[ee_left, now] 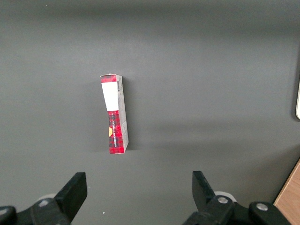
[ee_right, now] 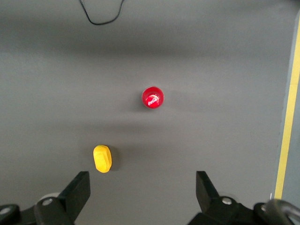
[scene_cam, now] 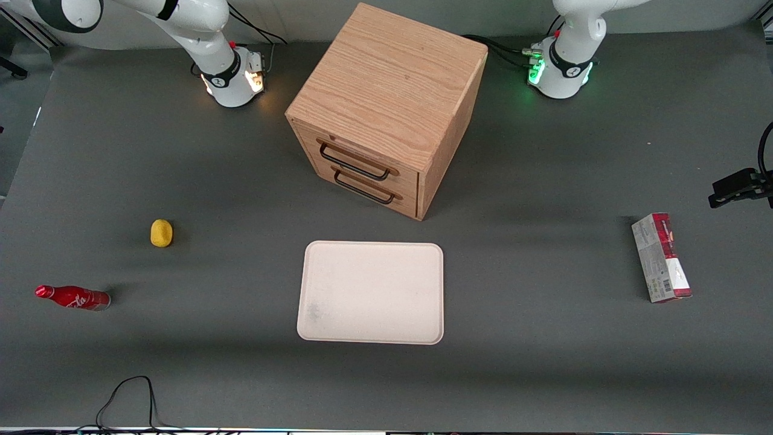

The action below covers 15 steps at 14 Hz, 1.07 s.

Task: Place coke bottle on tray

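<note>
The coke bottle (scene_cam: 73, 298), red with white script, stands on the grey table toward the working arm's end. The right wrist view looks straight down on its red cap (ee_right: 153, 97). The cream-white tray (scene_cam: 371, 292) lies flat in the middle of the table in front of the wooden drawer cabinet, with nothing on it. My right gripper (ee_right: 142, 180) hangs high above the table, open and holding nothing. The bottle is well apart from its black fingers (ee_right: 78, 187). The gripper itself is out of the front view.
A small yellow object (scene_cam: 161, 233) (ee_right: 102, 158) lies farther from the front camera than the bottle. A wooden two-drawer cabinet (scene_cam: 386, 103) stands mid-table. A red-and-white carton (scene_cam: 661, 257) (ee_left: 115, 115) lies toward the parked arm's end. A black cable (scene_cam: 127, 393) loops at the table's front edge.
</note>
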Tool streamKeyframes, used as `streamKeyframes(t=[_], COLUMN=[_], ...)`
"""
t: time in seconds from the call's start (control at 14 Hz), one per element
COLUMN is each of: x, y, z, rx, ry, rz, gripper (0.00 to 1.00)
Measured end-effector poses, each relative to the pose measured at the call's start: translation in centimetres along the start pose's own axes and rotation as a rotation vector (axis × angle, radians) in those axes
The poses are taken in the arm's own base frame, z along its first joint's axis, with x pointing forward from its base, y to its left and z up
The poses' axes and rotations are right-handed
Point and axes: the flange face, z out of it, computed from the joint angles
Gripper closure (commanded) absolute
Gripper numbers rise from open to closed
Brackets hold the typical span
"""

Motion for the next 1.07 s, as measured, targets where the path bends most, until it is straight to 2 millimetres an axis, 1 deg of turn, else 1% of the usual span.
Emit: streamKeyframes(t=[0.29, 0.43, 0.57, 0.71, 1.07], x=[2.0, 3.0, 3.3, 3.4, 3.4], y=[0.7, 1.3, 1.5, 1.5, 1.4], z=[5.0, 8.6, 11.9, 13.7, 16.8], rx=[0.001, -0.009, -0.007, -0.006, -0.002], ry=[-0.015, 0.001, -0.004, -0.003, 0.004], rz=[-0.001, 0.001, 0.003, 0.002, 0.003], gripper=[0.00, 0.00, 0.00, 0.00, 0.00])
